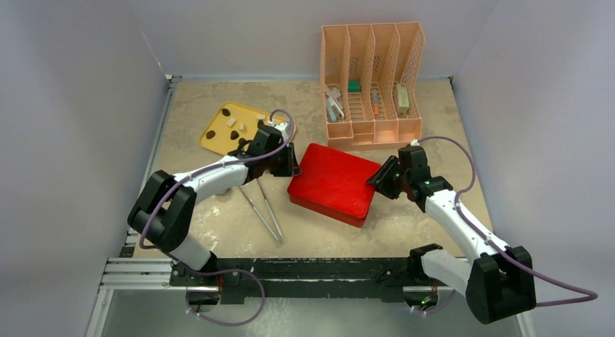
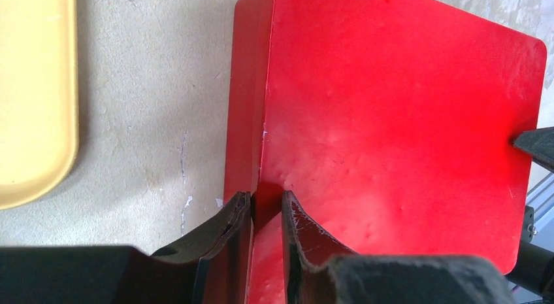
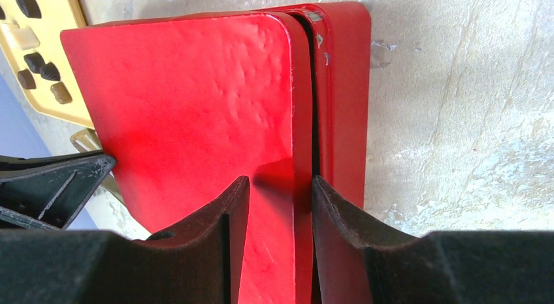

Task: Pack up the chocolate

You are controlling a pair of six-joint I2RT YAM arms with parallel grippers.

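Nearest the viewer, both arms rise from their mounts at the table's point(image 1: 406, 228) front edge and bend inward toward the middle.

Just beyond the left arm's elbow, a pair of metal tweezers point(image 1: 265, 210) lies flat on the bare surface, apart from everything else.

At the centre sits a red box point(image 1: 333, 181), turned slightly askew, its lid slightly raised at the right end, with one arm at each end.

- The left fingers point(image 1: 291, 165) are pinched together on the box's left edge, with the thin red rim caught between their tips.
- The right fingers point(image 1: 377, 179) straddle the lid's rim at the opposite end, one on each side of the seam. They stand somewhat apart, and from this angle it cannot be told whether they are pressing on it.

Farther back on the left, just behind the left wrist, lies a shallow yellow tray point(image 1: 214, 138).

- The chocolate point(image 1: 234, 135) rests loose on it as small dark, tan and cream pieces, scattered and mostly not touching.
- All of it is outside the box.

At the far edge, right of centre, stands a peach slotted rack point(image 1: 370, 43) with several upright compartments. Small objects lie in the bottoms of them, too small to identify.
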